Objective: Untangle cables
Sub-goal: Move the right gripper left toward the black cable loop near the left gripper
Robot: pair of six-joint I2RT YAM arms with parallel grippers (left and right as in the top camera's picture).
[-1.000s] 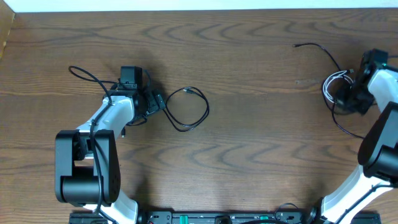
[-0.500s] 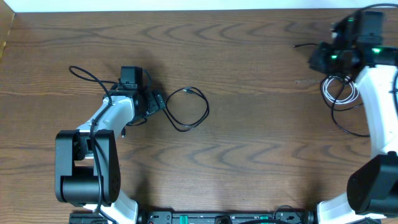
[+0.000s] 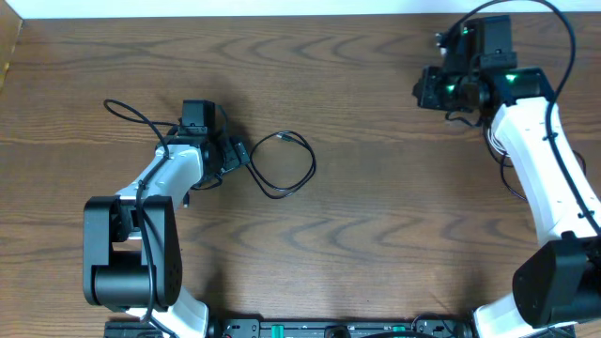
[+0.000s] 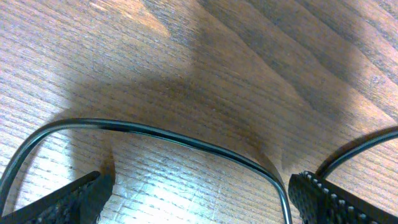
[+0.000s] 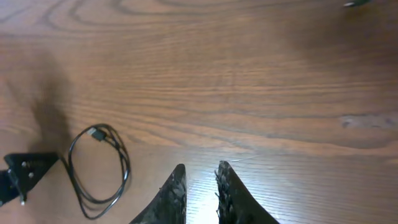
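Right gripper [image 5: 200, 169] up close: fingers [image 5: 176, 190] only a crack apart, nothing pinched, just bare wooden table [image 5: 261, 93] below. Further out in the same wrist view, can spot the left black cable [image 5: 126, 168] lying in a loose loop.

Big change versus a second ago: was down right at the white cable [image 3: 492, 141], now swung up and leftward toward the far edge of the table, clear of it. Got the right arm [image 3: 540, 178] stretched long from its base at the near right corner, forearm running up the right side, wrist bent left with green lights lit. Only slivers of the white cable and the right black cable [image 3: 513, 186] peeking out beside that forearm, rest hidden, so can't tell how tangled.

Over on the other side, no movement at all since then. Left gripper [image 4: 198, 199] spread as wide as it goes, pads low over the wood, straddling the left black cable without squeezing it. Got the left arm [image 3: 164, 178] folded up from its base at the near left, reaching toward the middle. Beyond the fingers, loop of that cable lying flat toward table centre, other end poking out just on the near side of the gripper.
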